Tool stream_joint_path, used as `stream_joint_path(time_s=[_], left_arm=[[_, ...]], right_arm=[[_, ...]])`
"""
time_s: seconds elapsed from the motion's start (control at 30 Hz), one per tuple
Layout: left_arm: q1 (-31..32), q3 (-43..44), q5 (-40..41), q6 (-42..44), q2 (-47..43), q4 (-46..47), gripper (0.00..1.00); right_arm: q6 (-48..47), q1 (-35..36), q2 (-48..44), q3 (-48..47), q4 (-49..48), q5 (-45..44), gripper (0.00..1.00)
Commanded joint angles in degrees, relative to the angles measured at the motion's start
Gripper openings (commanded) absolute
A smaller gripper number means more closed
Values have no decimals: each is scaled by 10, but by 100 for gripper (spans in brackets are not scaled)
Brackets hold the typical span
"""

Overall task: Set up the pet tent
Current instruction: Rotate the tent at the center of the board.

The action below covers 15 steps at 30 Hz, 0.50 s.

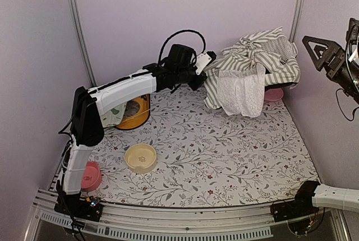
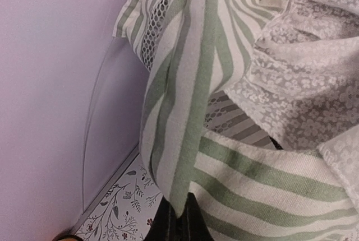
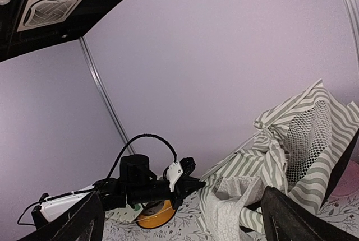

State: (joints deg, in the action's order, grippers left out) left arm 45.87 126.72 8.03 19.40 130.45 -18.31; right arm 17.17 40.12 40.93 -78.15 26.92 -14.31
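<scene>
The pet tent (image 1: 252, 67) lies as a crumpled heap of green-and-white striped fabric at the back right, against the wall, with its white lace flap (image 1: 241, 92) hanging down in front. My left gripper (image 1: 202, 75) reaches to the heap's left edge. In the left wrist view it (image 2: 180, 221) is shut on a fold of striped tent fabric (image 2: 190, 112), with a thin white pole (image 2: 90, 140) curving along the wall beside it. My right gripper (image 1: 325, 56) hangs open, high at the right, holding nothing. Its wrist view shows the tent (image 3: 303, 134) from the side, beyond the open right gripper (image 3: 182, 196).
A floral mat (image 1: 224, 157) covers the table. On it are an orange round container (image 1: 137, 116) with a printed cloth (image 1: 115, 115) under my left arm, a cream bowl (image 1: 141, 157), a pink bowl (image 1: 90, 175) at the near left and another pink bowl (image 1: 274, 94) beside the tent. Lilac walls close three sides.
</scene>
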Motion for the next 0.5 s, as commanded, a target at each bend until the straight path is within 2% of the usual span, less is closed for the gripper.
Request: stream_joint_path(time_s=[0.0, 0.17, 0.47], left_arm=[[0, 19, 11, -25, 5, 23, 0], [4, 16, 5, -29, 11, 25, 0], [21, -36, -5, -44, 16, 61, 0]], right_arm=[[28, -1, 32, 24, -8, 59, 99], [72, -1, 70, 67, -62, 85, 97], [204, -8, 164, 146, -187, 13, 97]])
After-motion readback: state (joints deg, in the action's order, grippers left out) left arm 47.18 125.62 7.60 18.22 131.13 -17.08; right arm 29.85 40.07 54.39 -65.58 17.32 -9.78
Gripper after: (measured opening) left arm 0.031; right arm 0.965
